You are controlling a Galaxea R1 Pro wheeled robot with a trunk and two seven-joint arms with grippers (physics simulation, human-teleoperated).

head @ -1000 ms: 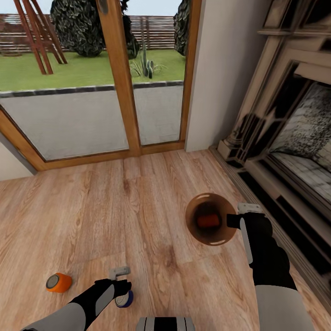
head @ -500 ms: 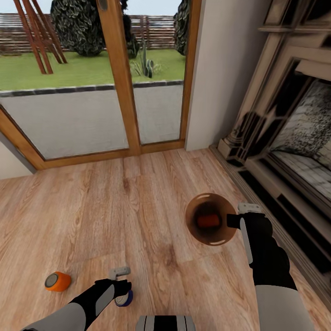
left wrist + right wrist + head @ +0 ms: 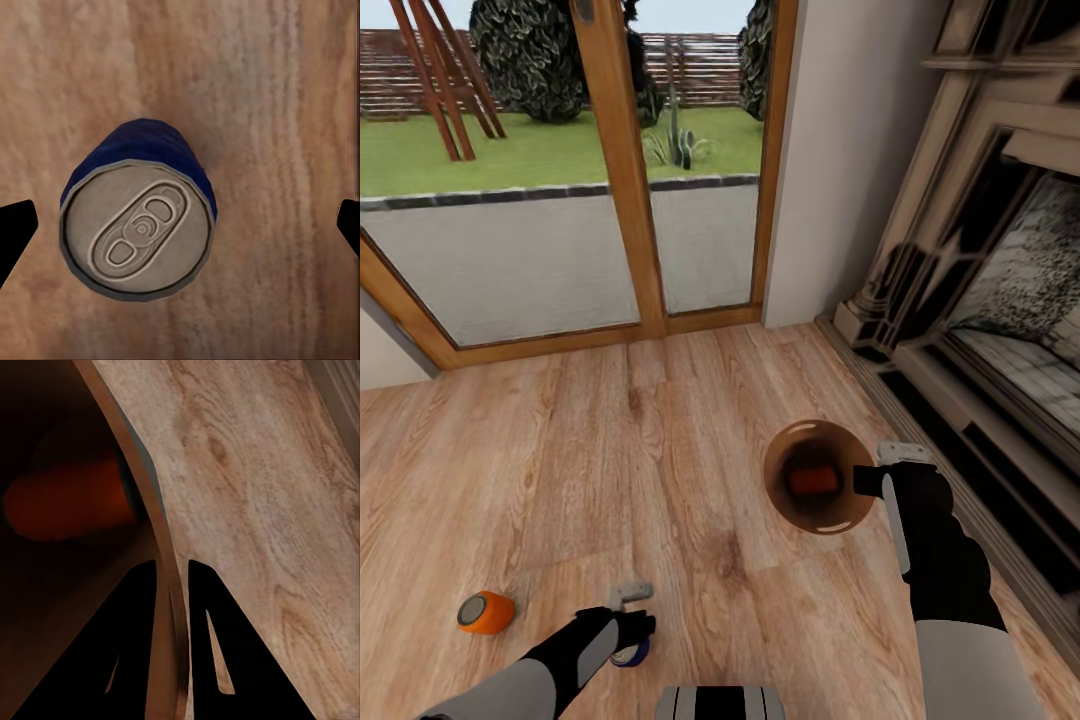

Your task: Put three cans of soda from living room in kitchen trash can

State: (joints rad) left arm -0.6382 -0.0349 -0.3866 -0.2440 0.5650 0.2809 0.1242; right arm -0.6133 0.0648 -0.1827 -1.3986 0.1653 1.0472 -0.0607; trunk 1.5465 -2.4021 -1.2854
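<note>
Spanning the whole lower scene, the light wood floor [image 3: 560,470] of the living room runs to glass doors [image 3: 510,200] at 12 o'clock and a fireplace [image 3: 1000,300] at 3 o'clock. Right of centre the tash can [image 3: 775,480] stands on the floor, one orange can [image 3: 812,481] lying inside. Right pincer [image 3: 171,566] is clamped on the bin's rim, one finger inside, one outside. Left pincer [image 3: 628,622] at 6 o'clock hangs spread wide over the upright blue can [image 3: 139,225], fingers apart from it. Second orange can [image 3: 486,612] lies at 8 o'clock
</note>
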